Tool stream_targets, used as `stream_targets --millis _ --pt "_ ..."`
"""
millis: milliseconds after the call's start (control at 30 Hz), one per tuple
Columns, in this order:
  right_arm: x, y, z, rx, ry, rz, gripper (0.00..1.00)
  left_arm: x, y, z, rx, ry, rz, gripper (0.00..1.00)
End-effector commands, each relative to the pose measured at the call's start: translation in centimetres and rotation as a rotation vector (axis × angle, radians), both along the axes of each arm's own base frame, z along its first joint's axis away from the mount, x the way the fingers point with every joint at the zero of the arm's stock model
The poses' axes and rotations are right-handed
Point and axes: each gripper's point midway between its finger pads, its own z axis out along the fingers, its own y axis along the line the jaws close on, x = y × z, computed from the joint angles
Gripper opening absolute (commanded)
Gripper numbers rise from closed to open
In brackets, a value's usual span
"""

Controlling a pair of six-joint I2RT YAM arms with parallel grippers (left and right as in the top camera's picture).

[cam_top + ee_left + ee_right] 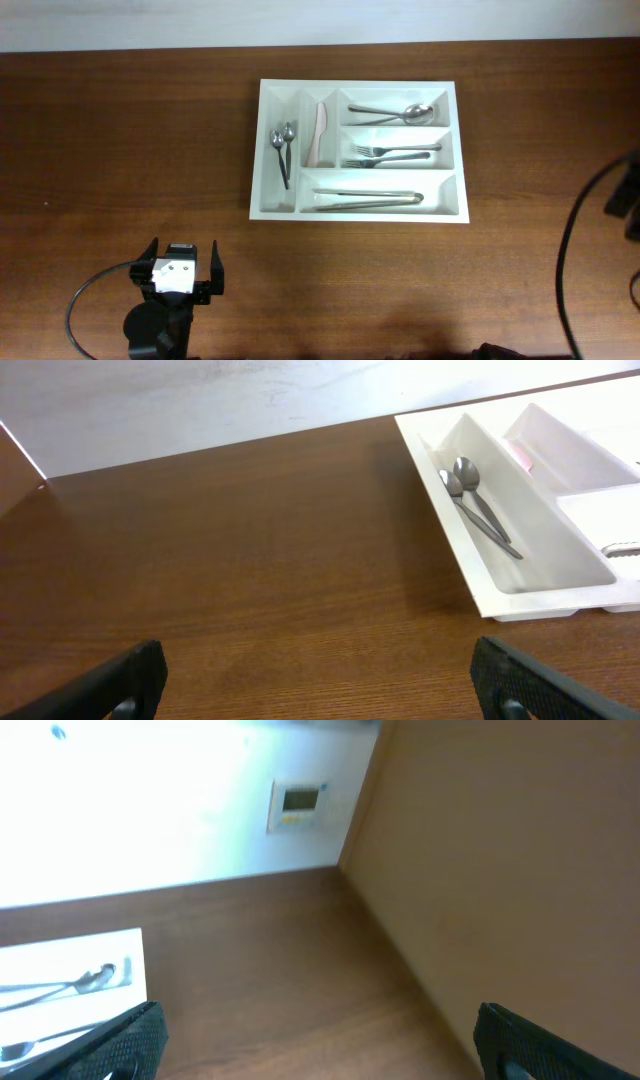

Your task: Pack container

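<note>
The white 5-compartment cutlery tray (400, 214) lay flat on the wooden tabletop (120, 150), toward 1 o'clock from the left hand (183, 250). That hand hung at 7 o'clock in the overhead view, fingers spread wide and holding nothing. Cutlery sat sorted by kind, apparently so each type had its own bay: 2 teaspoons (283, 140) in the narrow bay at 9 o'clock, a pale knife (320, 135) beside them, spoons (400, 112) at 12, forks (385, 153) in the middle, long steel utensils (368, 198) at 6. The right hand (330, 1040), likewise spread and empty, hovered off the tray's 3 o'clock end. Packing looked finished.
</note>
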Motion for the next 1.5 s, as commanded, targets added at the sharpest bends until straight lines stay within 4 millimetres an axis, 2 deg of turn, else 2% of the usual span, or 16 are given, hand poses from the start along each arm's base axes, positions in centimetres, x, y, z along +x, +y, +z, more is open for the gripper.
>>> stream_targets --millis 0,267,400,533,633,767,933,1033,1167,1467 --pt "-1.8 0.8 1.0 -0.011 -0.054 0.007 0.99 0.0 -0.1 -0.2 -0.012 -0.003 -0.007 0.99" --pt "-6.6 2.8 3.1 -0.056 -0.185 0.024 0.99 0.0 -0.1 -0.2 -0.012 -0.003 -0.007 0.99" --pt "-7.8 3.2 2.9 -0.059 -0.191 0.022 0.99 0.0 -0.1 -0.2 -0.012 -0.003 -0.007 0.99" --pt "-7.9 3.5 1.3 -0.032 -0.128 0.039 0.99 0.0 -0.1 -0.2 -0.012 -0.003 -0.007 0.99" --pt "-7.5 5.0 0.5 0.001 -0.107 0.126 0.99 0.0 -0.1 -0.2 -0.012 -0.003 -0.007 0.99" --pt "-6.9 7.5 0.8 0.022 -0.15 0.279 0.99 0.0 -0.1 -0.2 -0.012 -0.003 -0.007 0.99" --pt "-5.9 11.0 2.0 -0.003 -0.301 0.512 0.99 0.0 -0.1 -0.2 -0.012 -0.003 -0.007 0.99" --pt "-5.2 11.4 2.0 0.036 -0.431 0.543 0.99 0.0 -0.1 -0.2 -0.012 -0.003 -0.007 0.99" --pt "-4.3 11.5 0.6 0.076 -0.548 0.56 0.99 0.0 -0.1 -0.2 -0.012 -0.003 -0.007 0.99" --pt "-2.7 12.4 -6.0 0.173 -0.635 0.633 0.99 0.0 -0.1 -0.2 -0.012 -0.003 -0.007 0.99"
